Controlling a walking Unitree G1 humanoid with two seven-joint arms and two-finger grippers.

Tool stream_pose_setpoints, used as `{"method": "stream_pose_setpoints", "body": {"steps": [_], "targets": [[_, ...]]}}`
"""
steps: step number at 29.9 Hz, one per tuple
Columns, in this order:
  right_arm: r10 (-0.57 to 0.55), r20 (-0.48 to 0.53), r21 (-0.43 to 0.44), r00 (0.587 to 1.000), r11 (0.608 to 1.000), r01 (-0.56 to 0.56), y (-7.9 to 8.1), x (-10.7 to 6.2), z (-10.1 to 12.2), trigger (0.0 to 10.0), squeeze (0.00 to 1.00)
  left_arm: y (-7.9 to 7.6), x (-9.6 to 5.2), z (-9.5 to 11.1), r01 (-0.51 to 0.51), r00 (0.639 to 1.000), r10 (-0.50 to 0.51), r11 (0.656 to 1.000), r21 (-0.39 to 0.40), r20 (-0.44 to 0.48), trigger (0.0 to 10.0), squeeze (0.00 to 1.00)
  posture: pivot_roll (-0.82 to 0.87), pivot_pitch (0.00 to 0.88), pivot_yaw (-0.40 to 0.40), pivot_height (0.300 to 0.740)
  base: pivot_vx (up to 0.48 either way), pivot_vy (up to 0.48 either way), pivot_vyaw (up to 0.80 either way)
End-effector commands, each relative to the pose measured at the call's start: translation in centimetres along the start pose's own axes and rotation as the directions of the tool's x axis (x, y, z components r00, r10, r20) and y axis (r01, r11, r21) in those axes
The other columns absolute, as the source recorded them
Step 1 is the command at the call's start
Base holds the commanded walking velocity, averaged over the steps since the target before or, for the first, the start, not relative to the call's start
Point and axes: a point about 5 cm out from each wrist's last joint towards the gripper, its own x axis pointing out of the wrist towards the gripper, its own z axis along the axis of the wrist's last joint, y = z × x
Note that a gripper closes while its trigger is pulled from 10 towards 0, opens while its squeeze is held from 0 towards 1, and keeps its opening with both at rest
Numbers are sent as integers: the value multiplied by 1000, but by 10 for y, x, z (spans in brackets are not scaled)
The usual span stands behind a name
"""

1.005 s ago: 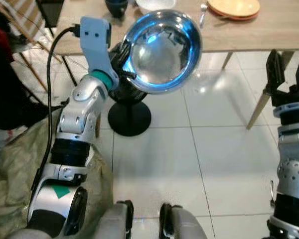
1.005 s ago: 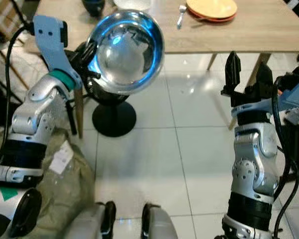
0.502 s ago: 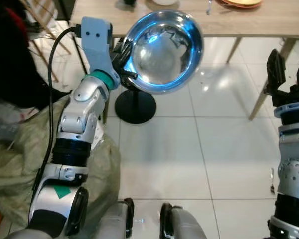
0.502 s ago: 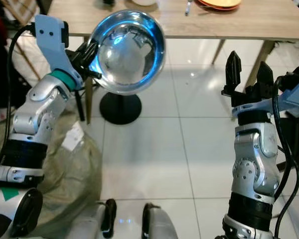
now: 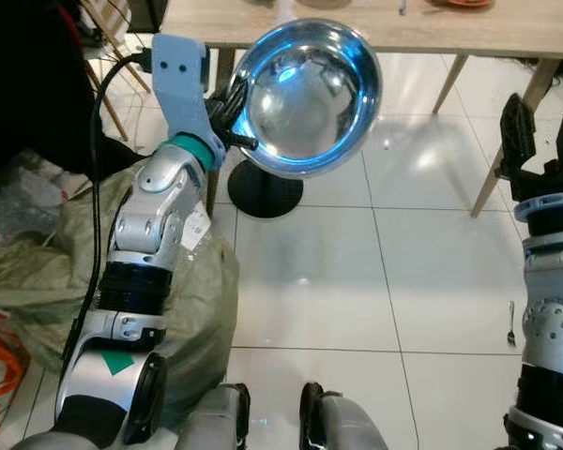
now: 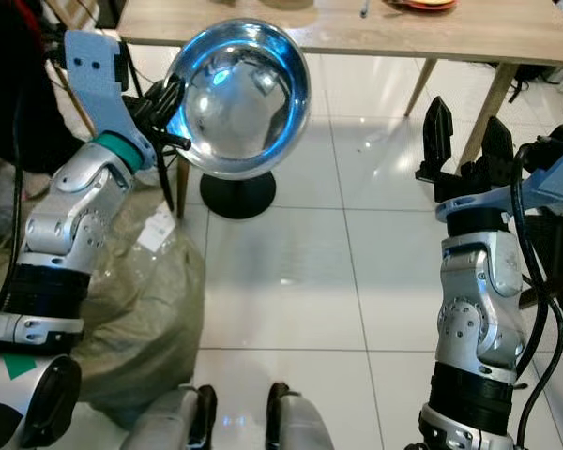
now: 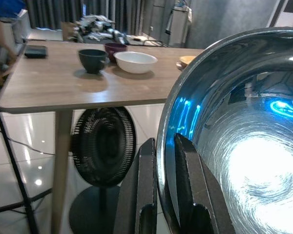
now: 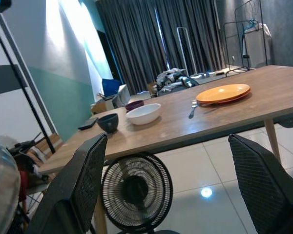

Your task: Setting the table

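Note:
My left gripper (image 5: 227, 117) is shut on the rim of a large shiny steel bowl (image 5: 305, 94), held up on edge with its hollow facing me; in the left wrist view the two fingers (image 7: 147, 195) pinch the rim of the steel bowl (image 7: 244, 161). My right gripper (image 6: 464, 141) is raised at the right, open and empty. A wooden table (image 5: 507, 37) runs along the top. On the table (image 8: 176, 129) stand a white bowl (image 8: 143, 113), a dark cup (image 8: 108, 122), a maroon bowl (image 8: 134, 104), a fork (image 8: 192, 109) and orange plates (image 8: 222, 93).
A black pedestal fan (image 5: 266, 187) stands on the white tiled floor (image 5: 310, 272) under the table's left end. A greenish sack (image 5: 38, 272) and clutter lie at my left. A small fork (image 5: 511, 323) lies on the floor at the right. Table legs (image 5: 511, 141) angle down at the right.
The whole scene has slid upward and the table has drawn away toward the top edge, so the camera moved back. Both arms and the held bowl keep their pose.

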Motion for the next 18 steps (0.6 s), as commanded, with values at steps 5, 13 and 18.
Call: {"method": "stream_pose_setpoints", "body": {"steps": [5, 13, 18], "targets": [[-7, -6, 0, 1000, 1000, 7, -1, -1, 0, 10000, 0, -3, 1, 1, 11, 1000, -11, 1000, -2, 14, 10000, 0, 71, 76, 65, 740, 0, 0, 0], [-12, -16, 13, 1000, 1000, 12, -2, -2, -1, 10000, 0, -3, 2, 1, 14, 1000, -14, 1000, -2, 12, 10000, 0, 72, 79, 68, 740, 0, 0, -741], [-14, -16, 13, 1000, 1000, 14, -2, -2, -1, 10000, 0, -3, 2, 1, 14, 1000, -14, 1000, -2, 11, 10000, 0, 72, 80, 69, 740, 0, 0, -800]]}}
